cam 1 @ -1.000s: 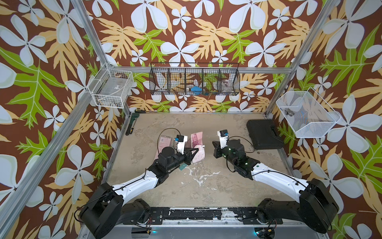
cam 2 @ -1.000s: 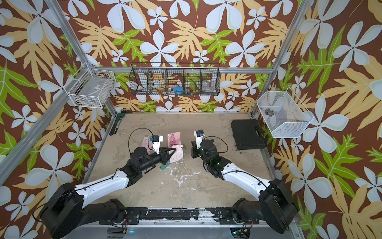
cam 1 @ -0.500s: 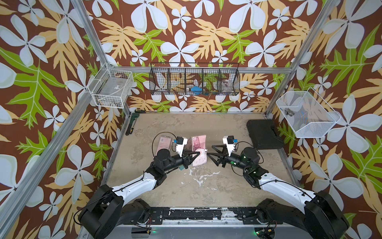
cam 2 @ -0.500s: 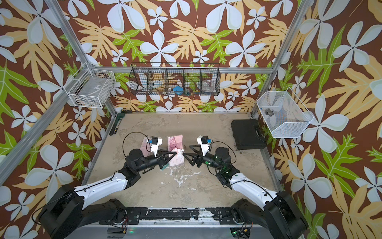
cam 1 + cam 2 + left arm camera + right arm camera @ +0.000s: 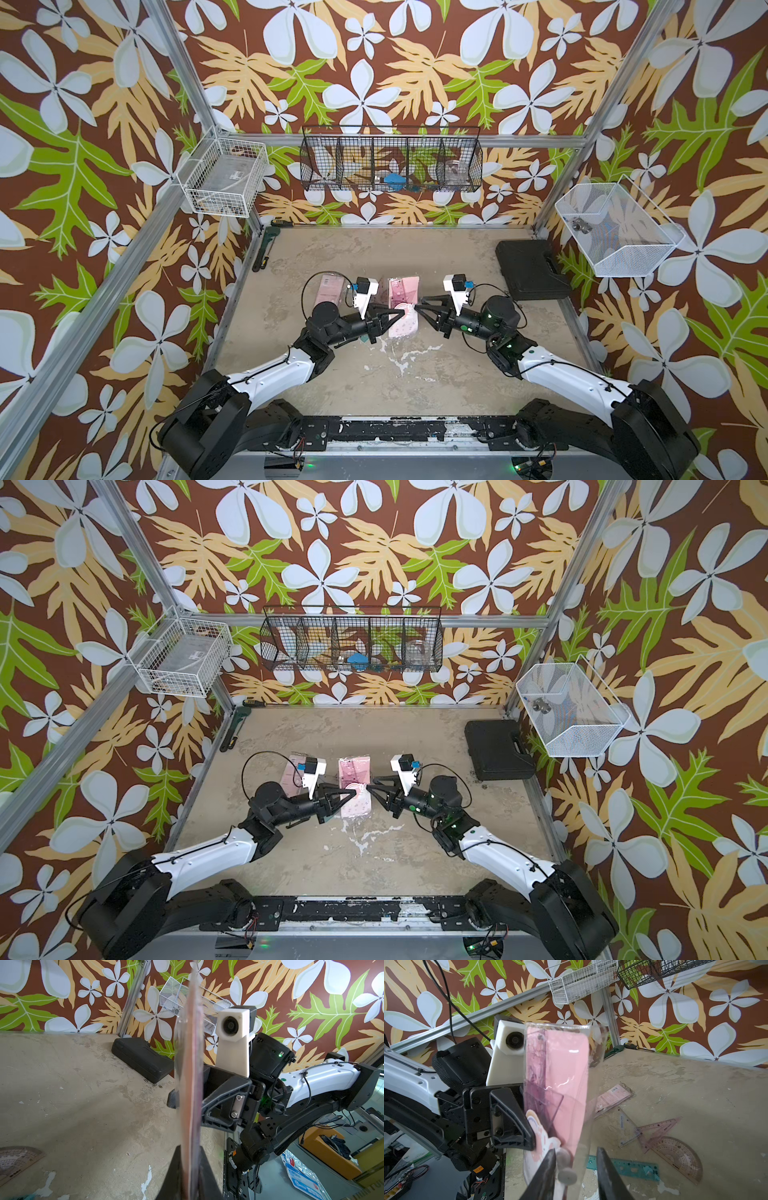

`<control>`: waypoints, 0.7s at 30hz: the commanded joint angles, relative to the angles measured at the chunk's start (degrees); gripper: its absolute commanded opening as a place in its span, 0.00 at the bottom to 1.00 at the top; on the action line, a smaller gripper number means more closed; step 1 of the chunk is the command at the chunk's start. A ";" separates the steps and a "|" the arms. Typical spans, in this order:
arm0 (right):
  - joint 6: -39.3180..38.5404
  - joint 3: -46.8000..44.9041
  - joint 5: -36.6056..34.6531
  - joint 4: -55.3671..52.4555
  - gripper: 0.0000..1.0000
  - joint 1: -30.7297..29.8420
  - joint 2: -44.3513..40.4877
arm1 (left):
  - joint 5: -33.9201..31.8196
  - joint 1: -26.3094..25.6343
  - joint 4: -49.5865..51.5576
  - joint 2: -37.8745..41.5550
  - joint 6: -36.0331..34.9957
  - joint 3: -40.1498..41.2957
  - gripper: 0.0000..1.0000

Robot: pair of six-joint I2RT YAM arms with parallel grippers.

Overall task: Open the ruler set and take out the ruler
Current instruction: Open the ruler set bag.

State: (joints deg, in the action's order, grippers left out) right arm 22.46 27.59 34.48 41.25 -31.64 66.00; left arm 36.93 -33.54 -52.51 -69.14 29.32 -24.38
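left fingers (image 5: pixel 171 1178) clamp the ruler set (image 5: pixel 562 1084), blurred edge-on; right fingers (image 5: pixel 607 1174), cut off at frame bottom, gape astride its clear flap; stained tabletop (image 5: pixel 415 374), floral walls (image 5: pixel 374 62).

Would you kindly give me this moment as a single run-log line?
left gripper: shut on pouch, held upright | right gripper: open, jaws astride pouch edge | ruler: in pouch, not yet out

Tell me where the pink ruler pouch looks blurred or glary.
Left wrist view: the clear plastic pouch with pink insert is edge-on, smeared out of focus. Right wrist view: sharper, white glare streaks on its film; the right claw blurs close up. Both top views: evenly lit.
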 commanded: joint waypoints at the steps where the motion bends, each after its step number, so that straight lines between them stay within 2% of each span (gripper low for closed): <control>1: -0.27 0.60 -0.86 -1.26 0.29 0.69 0.03 | 1.03 0.05 -2.42 -0.11 -0.16 -0.32 0.00; 12: 2.38 0.49 8.08 1.79 0.17 2.08 0.53 | 1.04 0.05 -2.51 -0.60 -0.01 -0.49 0.00; 19: 2.77 0.62 7.21 0.13 0.00 2.19 -0.75 | -0.66 0.01 -2.24 -0.38 -0.05 0.19 0.00; 21: 2.99 0.62 7.24 -0.83 0.00 2.28 -1.43 | -2.99 0.05 -1.49 -0.12 -0.40 0.69 0.00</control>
State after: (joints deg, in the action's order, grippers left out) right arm 24.99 27.86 40.80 40.05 -29.41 65.28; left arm 36.25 -33.47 -53.06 -69.54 29.54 -24.08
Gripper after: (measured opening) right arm 0.065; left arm 0.120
